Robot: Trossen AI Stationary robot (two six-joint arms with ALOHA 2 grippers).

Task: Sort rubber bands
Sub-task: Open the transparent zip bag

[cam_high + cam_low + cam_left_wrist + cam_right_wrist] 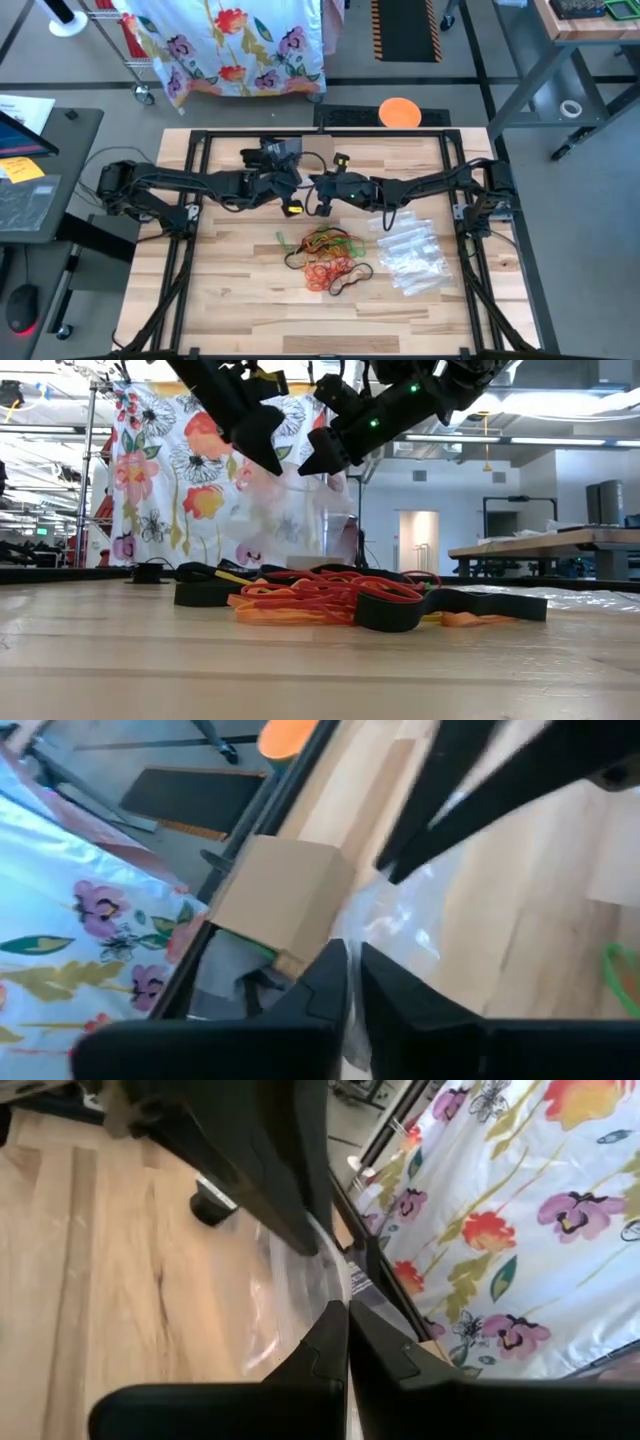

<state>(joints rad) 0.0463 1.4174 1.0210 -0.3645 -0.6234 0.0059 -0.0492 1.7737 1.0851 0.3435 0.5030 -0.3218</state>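
High view first: the left gripper (302, 186) reaches in from the left edge of the wooden table (230, 300) and meets the right gripper (318, 188) near the table's middle, toward the far side, both raised above the wood. Left wrist view shows the left gripper's fingers (325, 982) pressed almost together with only a thin slit between them, and a clear plastic bag (400, 935) hanging right at their tips; it looks pinched there, though the contact itself is hard to make out. Right wrist view shows the right gripper's fingers (330, 1342) pressed together on the upper edge of the same clear film, which hangs down over the wood. Low view has the two grippers tip to tip, high over the pile. The rubber bands (328, 258) lie untouched in one loose tangle on the table, nearer the front than the grippers and slightly right of centre, red, orange, green, yellow and dark loops overlapping; the heap stretches roughly left to right, with no single direction among the loops. Just right of it lie more clear bags (412, 255).
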